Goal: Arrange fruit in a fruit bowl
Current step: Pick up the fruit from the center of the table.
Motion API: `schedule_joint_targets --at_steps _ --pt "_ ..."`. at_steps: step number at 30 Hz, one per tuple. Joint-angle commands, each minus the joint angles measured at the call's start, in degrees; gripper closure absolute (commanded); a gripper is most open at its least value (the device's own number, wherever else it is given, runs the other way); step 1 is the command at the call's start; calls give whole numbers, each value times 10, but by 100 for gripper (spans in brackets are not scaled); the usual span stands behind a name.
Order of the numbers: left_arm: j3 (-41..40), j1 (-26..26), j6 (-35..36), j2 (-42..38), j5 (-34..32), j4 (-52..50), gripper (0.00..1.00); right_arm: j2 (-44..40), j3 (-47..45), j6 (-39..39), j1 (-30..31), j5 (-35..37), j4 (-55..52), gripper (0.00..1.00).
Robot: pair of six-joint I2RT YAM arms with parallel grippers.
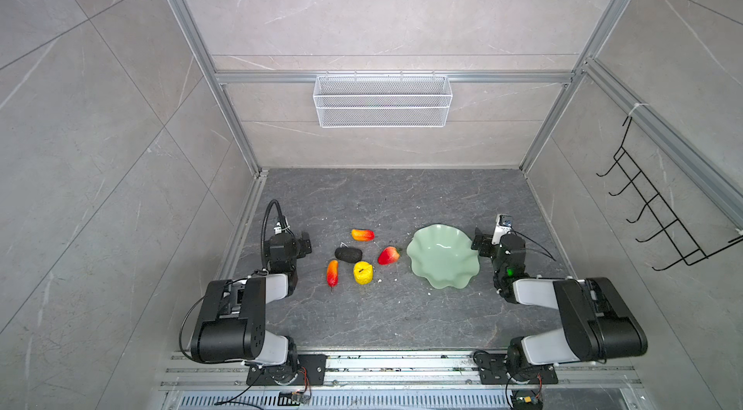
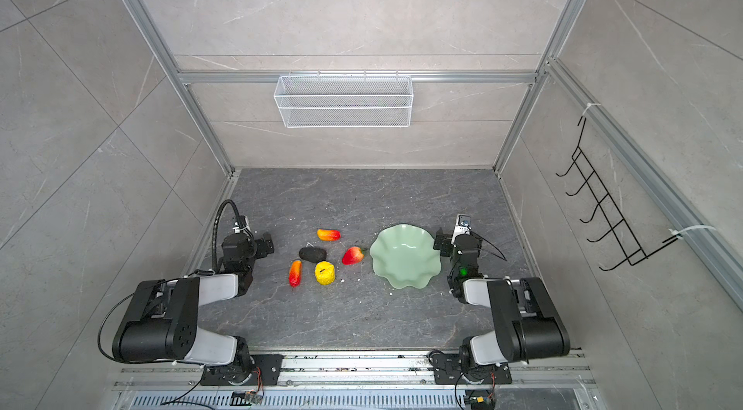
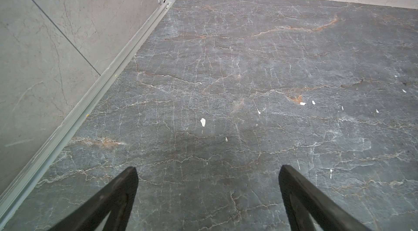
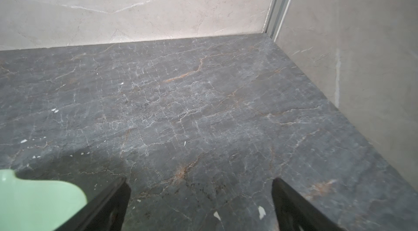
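Observation:
The pale mint-green fruit bowl [image 1: 441, 255] [image 2: 405, 255] stands empty on the dark table, right of centre; its rim [image 4: 40, 196] shows beside my right gripper. The fruit lies loose to its left: a red strawberry [image 1: 388, 255], a yellow round one [image 1: 363, 272], a dark rough oval [image 1: 348, 254], and two elongated red-orange ones, the far one [image 1: 362, 234] and the near one [image 1: 332, 273]. My left gripper [image 1: 304, 244] [image 3: 208, 171] is open and empty, left of the fruit. My right gripper [image 1: 480, 245] [image 4: 200, 182] is open and empty at the bowl's right rim.
A white wire mesh basket [image 1: 382, 100] hangs on the back wall. A black hook rack [image 1: 659, 207] is fixed to the right wall. Walls and aluminium rails close in the table on three sides. Small white flecks [image 3: 203, 122] lie on the stone surface.

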Motion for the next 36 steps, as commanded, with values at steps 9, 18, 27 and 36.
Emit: schedule_joint_targets --at_steps 9,18,27,36 --pt "14 -5 12 2 -11 27 0 -88 273 -10 133 -42 -422 0" --pt "23 11 9 2 27 9 0 -24 414 -10 276 -149 -546 0" --pt "239 -31 -82 -211 69 -479 0 63 487 14 435 -154 -633 0" --pt "337 -54 -44 -300 223 -785 0 215 577 62 531 -141 -675 0"
